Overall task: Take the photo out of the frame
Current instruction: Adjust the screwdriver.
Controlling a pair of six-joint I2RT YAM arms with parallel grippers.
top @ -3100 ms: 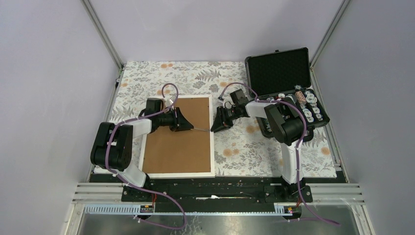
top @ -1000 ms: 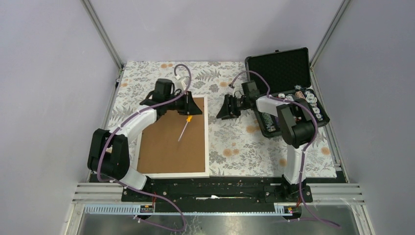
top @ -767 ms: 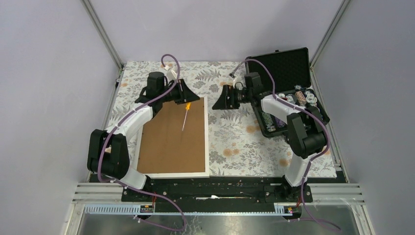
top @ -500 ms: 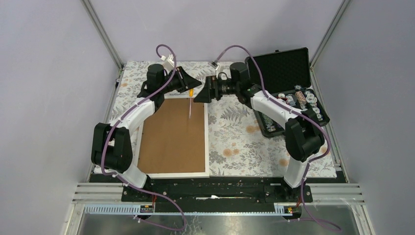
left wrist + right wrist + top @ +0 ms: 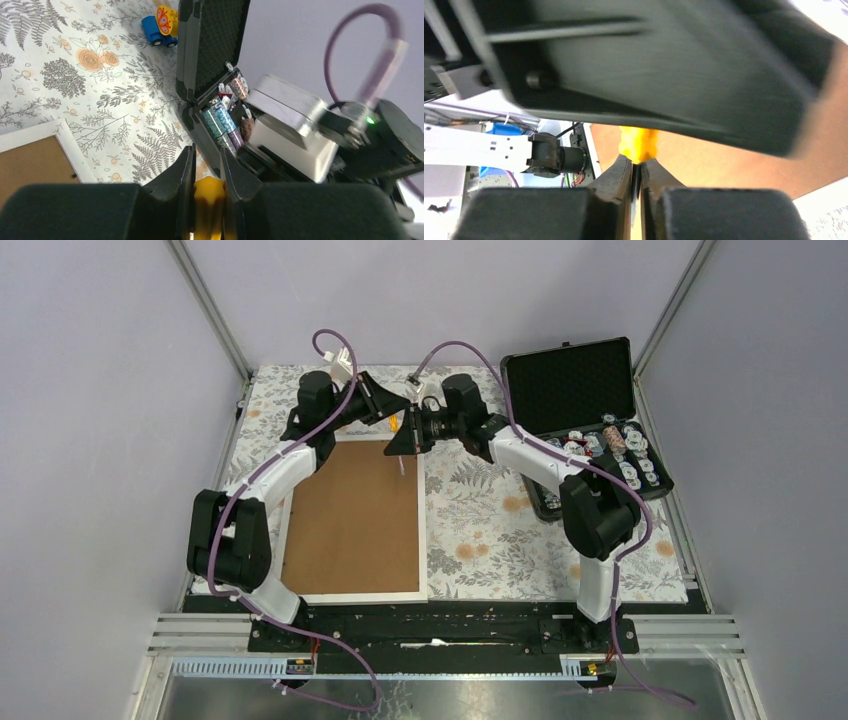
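Face down at centre left of the overhead view, the frame [image 5: 350,520] shows only its brown back, and the photo cannot be seen. At its far edge the left gripper [image 5: 393,412] clamps a yellow-handled screwdriver [image 5: 398,424]. The right gripper [image 5: 404,440] pinches narrow on the shaft. A black case [image 5: 575,390] stands open at upper right.

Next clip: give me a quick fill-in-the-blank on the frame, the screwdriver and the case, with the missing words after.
1. The frame lies flat with its ___ back facing up.
2. The left gripper is shut on the ___ of the screwdriver.
3. The black case stands with its lid ___.

Missing words: brown; handle; open.
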